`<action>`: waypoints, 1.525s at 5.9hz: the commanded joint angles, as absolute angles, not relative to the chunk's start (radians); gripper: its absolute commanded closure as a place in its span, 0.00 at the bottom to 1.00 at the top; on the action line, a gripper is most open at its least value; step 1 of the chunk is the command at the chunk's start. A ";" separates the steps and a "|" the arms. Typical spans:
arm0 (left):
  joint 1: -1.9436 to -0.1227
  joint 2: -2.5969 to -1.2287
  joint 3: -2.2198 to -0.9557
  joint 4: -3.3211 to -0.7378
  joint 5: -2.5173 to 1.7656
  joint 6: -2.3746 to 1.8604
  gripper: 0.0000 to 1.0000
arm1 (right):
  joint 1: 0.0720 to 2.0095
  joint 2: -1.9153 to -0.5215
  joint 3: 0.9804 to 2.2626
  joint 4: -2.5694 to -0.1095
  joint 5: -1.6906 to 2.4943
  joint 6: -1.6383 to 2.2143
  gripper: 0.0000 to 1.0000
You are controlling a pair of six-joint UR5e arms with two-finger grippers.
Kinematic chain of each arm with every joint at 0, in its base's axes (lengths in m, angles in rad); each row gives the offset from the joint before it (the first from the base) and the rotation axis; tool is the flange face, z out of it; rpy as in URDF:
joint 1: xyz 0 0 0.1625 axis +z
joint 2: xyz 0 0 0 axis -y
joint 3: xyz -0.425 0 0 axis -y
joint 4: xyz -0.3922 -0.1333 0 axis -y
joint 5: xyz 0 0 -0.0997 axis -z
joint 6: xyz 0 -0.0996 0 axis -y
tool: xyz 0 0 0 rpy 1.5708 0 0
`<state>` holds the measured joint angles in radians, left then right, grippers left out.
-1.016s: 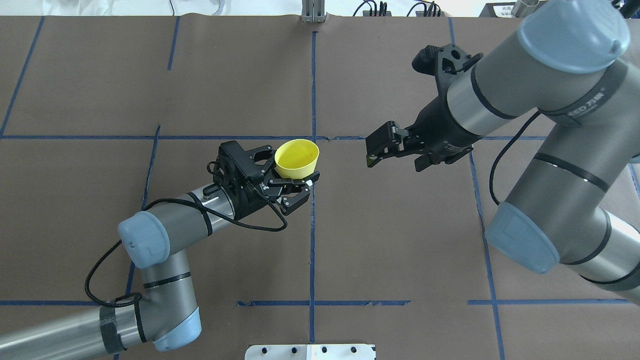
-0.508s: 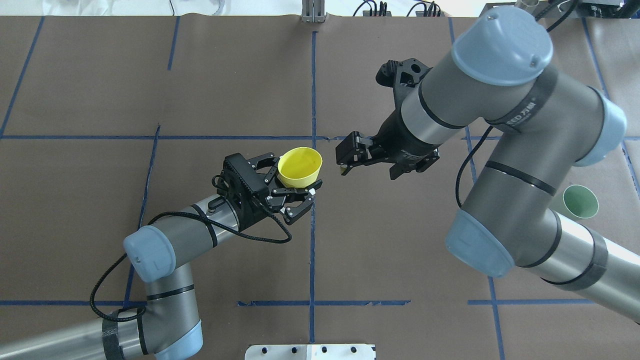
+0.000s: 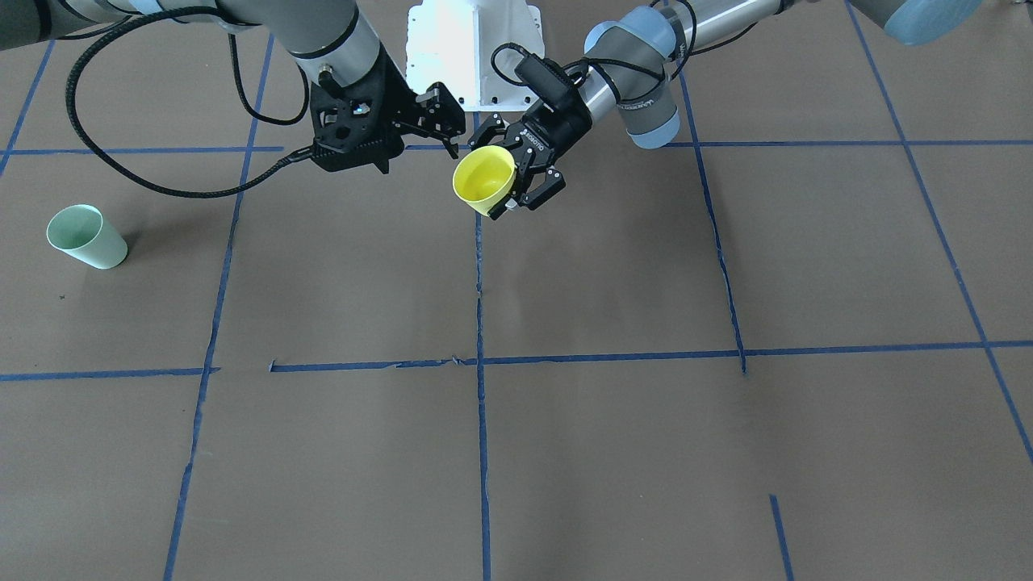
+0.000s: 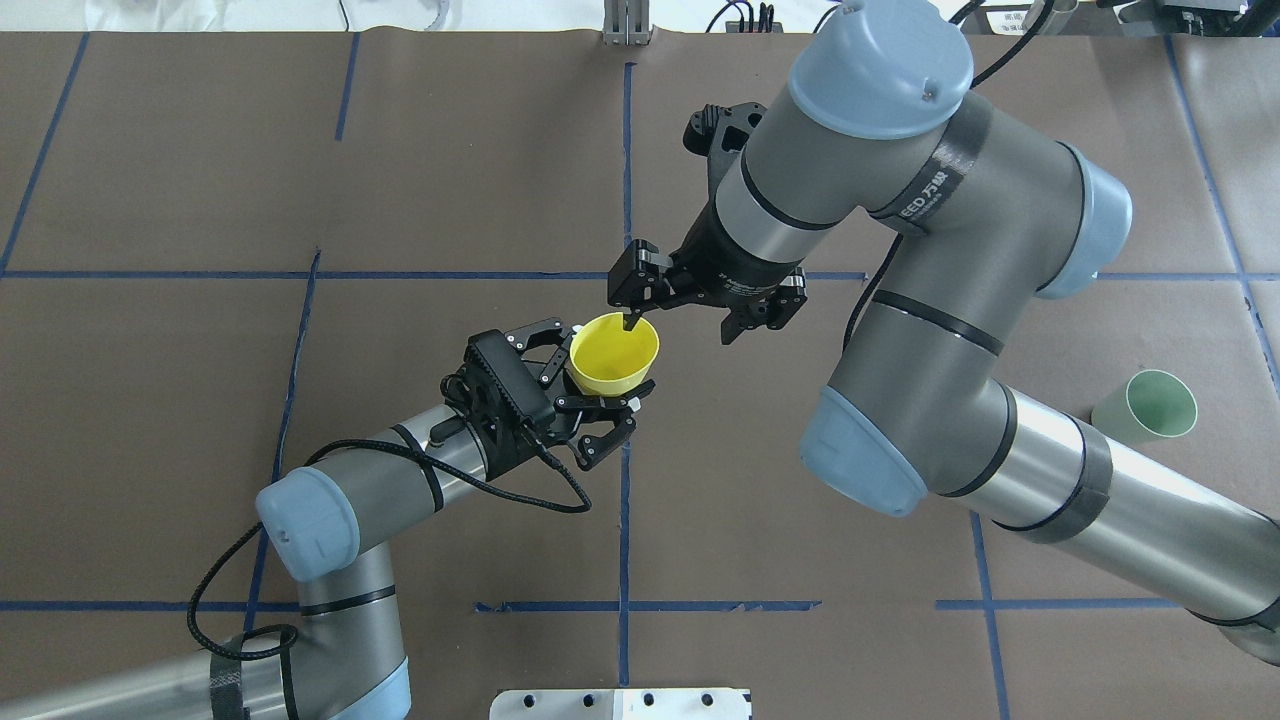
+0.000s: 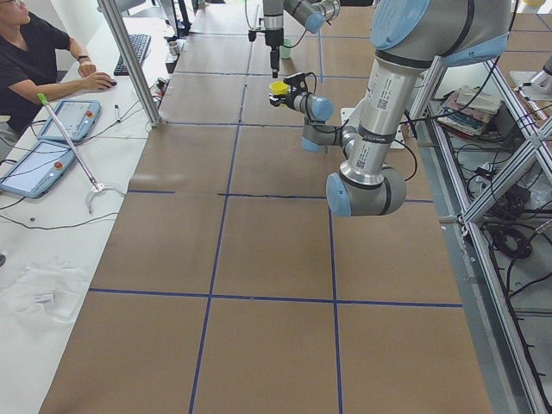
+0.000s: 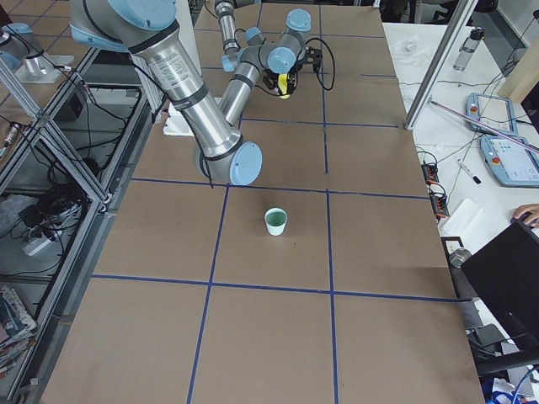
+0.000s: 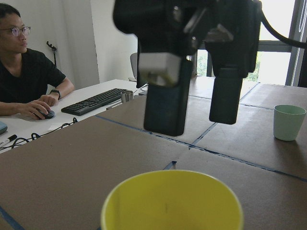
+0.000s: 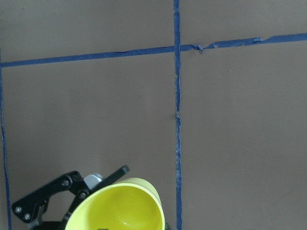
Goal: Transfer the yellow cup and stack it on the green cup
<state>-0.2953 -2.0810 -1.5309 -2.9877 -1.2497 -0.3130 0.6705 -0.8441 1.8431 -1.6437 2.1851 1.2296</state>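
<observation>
In the left wrist view you see only the rim of the yellow cup (image 7: pixel 172 201), cut off by the bottom edge. You cannot tell whether the right gripper (image 7: pixel 194 108) touches it. That gripper hangs just over the cup's far rim, its 2 fingers wide apart, holding nothing. The left gripper (image 4: pixel 607 368) is clamped on the cup's wall, carrying it mouth up above the table (image 4: pixel 400 180). The green cup (image 4: pixel 1150 405) stands on the table, well apart, at the robot's right.
</observation>
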 commanded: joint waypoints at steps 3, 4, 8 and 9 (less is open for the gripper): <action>-0.284 -2.092 -1.531 -2.987 -1.249 -0.311 0.57 | 0.658 -0.782 1.760 -1.701 2.183 1.232 0.12; -0.284 -2.097 -1.531 -2.987 -1.249 -0.311 0.57 | 0.647 -0.784 1.759 -1.701 2.183 1.232 0.12; -0.284 -2.095 -1.528 -2.985 -1.249 -0.311 0.57 | 0.678 -0.788 1.799 -1.701 2.195 1.215 0.20; -0.284 -2.097 -1.528 -2.985 -1.249 -0.311 0.57 | 0.680 -0.802 1.798 -1.701 2.195 1.206 0.20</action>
